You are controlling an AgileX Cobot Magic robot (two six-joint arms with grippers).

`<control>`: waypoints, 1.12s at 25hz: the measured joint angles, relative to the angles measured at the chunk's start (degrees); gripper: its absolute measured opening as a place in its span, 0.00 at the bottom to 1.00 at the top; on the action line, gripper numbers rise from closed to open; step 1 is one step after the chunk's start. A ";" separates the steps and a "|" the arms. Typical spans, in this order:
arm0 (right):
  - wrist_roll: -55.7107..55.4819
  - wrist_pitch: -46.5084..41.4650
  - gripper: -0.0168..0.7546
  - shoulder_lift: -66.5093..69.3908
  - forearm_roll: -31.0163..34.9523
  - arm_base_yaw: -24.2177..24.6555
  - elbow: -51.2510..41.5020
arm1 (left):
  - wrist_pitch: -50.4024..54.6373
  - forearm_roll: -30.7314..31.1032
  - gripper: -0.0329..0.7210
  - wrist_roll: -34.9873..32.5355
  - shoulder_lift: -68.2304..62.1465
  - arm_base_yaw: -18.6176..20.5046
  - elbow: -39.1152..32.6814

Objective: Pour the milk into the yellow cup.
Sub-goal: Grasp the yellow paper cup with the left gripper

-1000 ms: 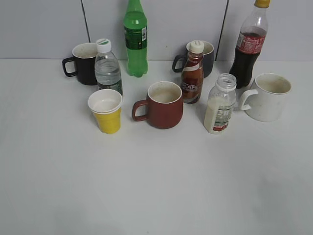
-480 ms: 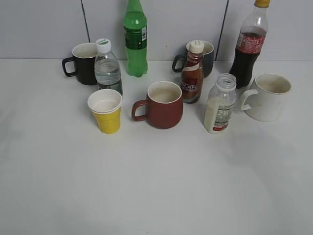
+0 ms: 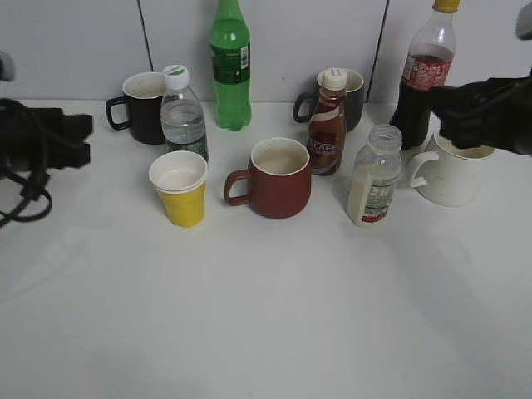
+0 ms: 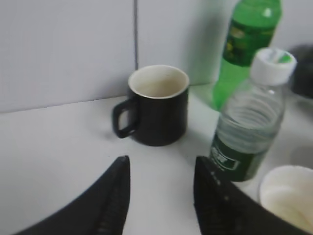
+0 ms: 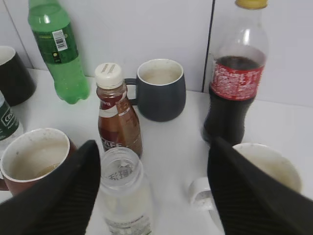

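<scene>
The milk bottle (image 3: 374, 179), clear and capless with white liquid, stands upright right of centre. In the right wrist view it (image 5: 124, 196) stands below and between my right gripper's fingers (image 5: 154, 147), close to the left one. That gripper is open and empty, and in the exterior view (image 3: 445, 112) it hovers up and right of the bottle. The yellow cup (image 3: 180, 193) stands upright at left centre, its white inside showing in the left wrist view (image 4: 288, 196). My left gripper (image 4: 160, 166) is open and empty, at the far left of the exterior view (image 3: 75, 137).
A reddish-brown mug (image 3: 278, 177) stands between the cup and the milk. A coffee bottle (image 3: 327, 125), dark mug (image 3: 353, 96), cola bottle (image 3: 424, 75) and white mug (image 3: 457, 165) crowd the milk. A water bottle (image 3: 183, 116), black mug (image 3: 141, 106) and green bottle (image 3: 230, 66) stand behind the cup.
Both arms have come into the exterior view, the left from the left edge and the right from the right edge. The bottles and cups have not moved.
</scene>
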State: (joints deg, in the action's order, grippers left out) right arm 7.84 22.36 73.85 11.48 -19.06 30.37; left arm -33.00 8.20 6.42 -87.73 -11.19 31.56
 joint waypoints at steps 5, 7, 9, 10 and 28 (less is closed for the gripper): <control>-1.17 8.82 0.69 7.85 -0.49 -2.20 -0.46 | -5.51 14.39 0.54 2.73 -8.79 -1.11 0.00; -3.36 12.99 0.69 9.82 -2.11 -2.26 -1.98 | -5.63 19.50 0.62 4.49 -9.83 -1.11 0.00; -5.48 16.78 0.69 10.78 -4.30 -2.26 -4.00 | -5.77 23.18 0.72 6.28 -10.24 -1.11 0.00; -6.30 18.48 0.69 11.20 -5.07 -2.26 -4.92 | -5.77 24.11 0.75 6.54 -10.30 -1.11 0.00; -8.85 28.94 0.69 15.91 -6.47 -2.26 -8.80 | -20.98 36.60 0.89 10.32 -24.16 -1.42 1.43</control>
State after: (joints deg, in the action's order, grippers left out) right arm -1.00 51.30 89.76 5.01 -21.31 21.57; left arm -53.98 44.80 16.74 -111.89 -12.61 32.98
